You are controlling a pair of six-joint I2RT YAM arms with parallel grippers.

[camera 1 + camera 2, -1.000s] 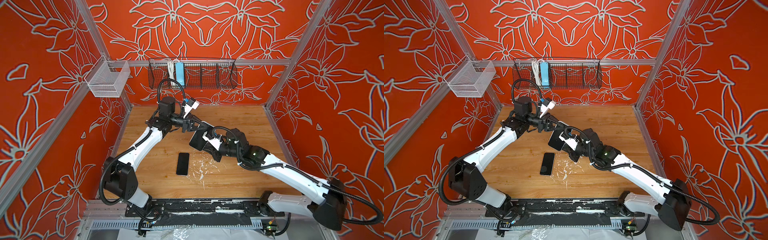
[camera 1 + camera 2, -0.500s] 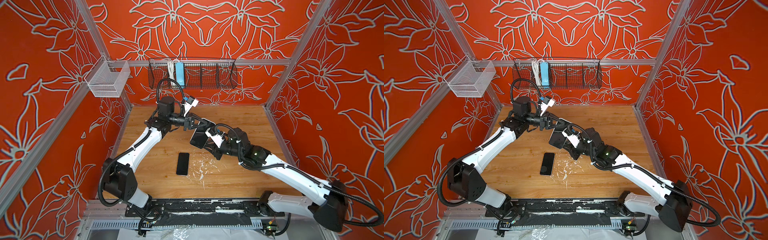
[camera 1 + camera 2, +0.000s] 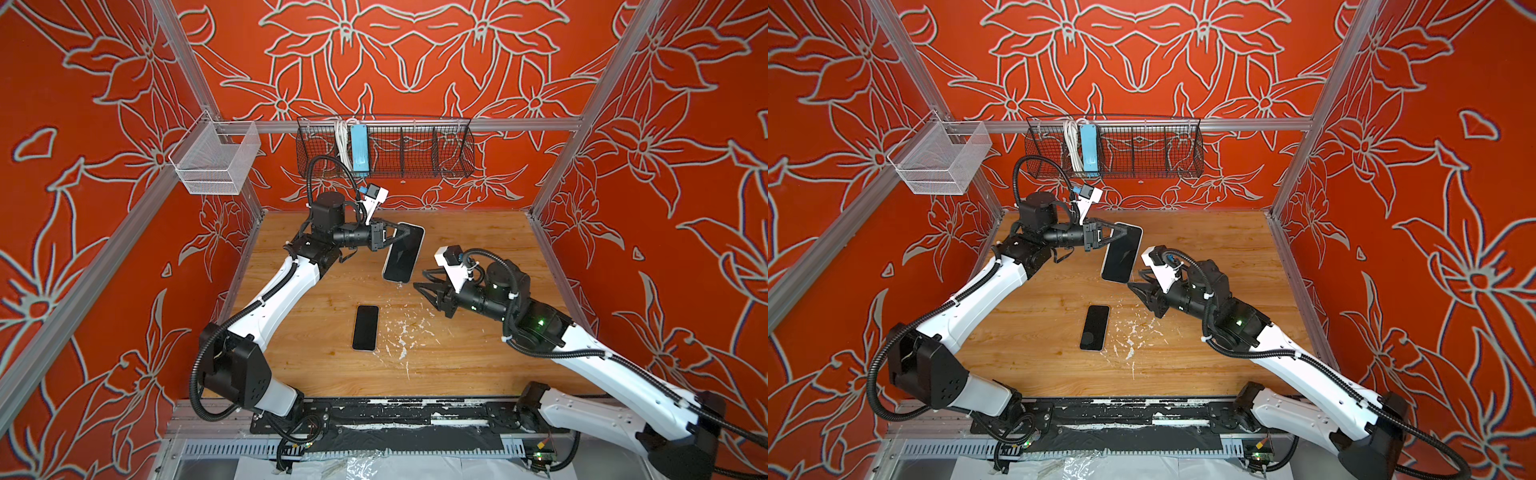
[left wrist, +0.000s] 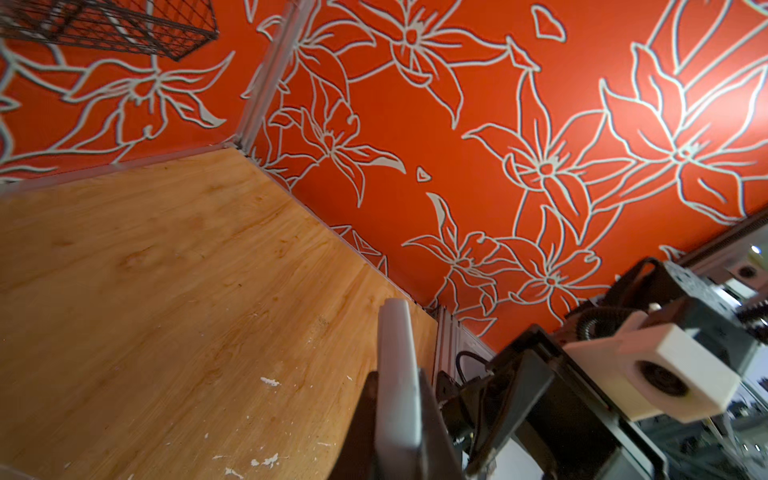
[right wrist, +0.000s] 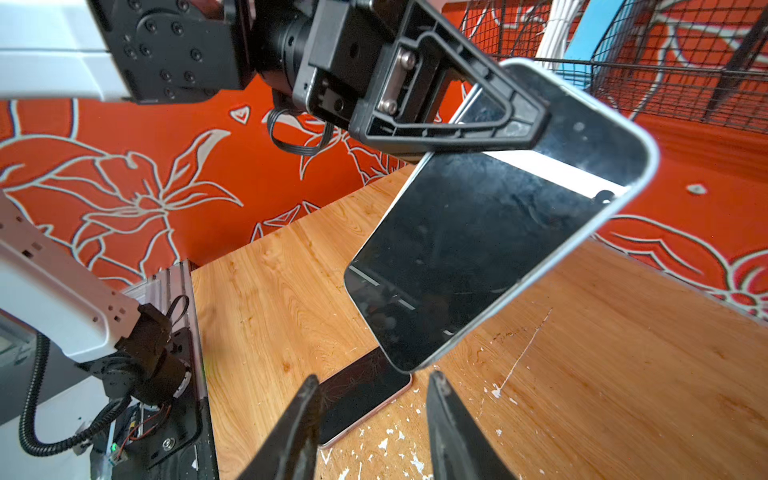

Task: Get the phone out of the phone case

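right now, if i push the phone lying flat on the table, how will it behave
The phone lies flat and thin on the table, so it would probably slide, not tip. Its glossy face looks slippery; faint lines may be cracks, so possibly fragile.

I see a black wire basket (image 3: 453, 151) on the back wall, with a blue power strip (image 3: 359, 147) and a white cable (image 3: 341, 143) inside its left end. A white mesh bin (image 3: 216, 162) hangs to its left; below it, the wooden tabletop (image 3: 478, 237) carries white flecks (image 3: 405, 332).
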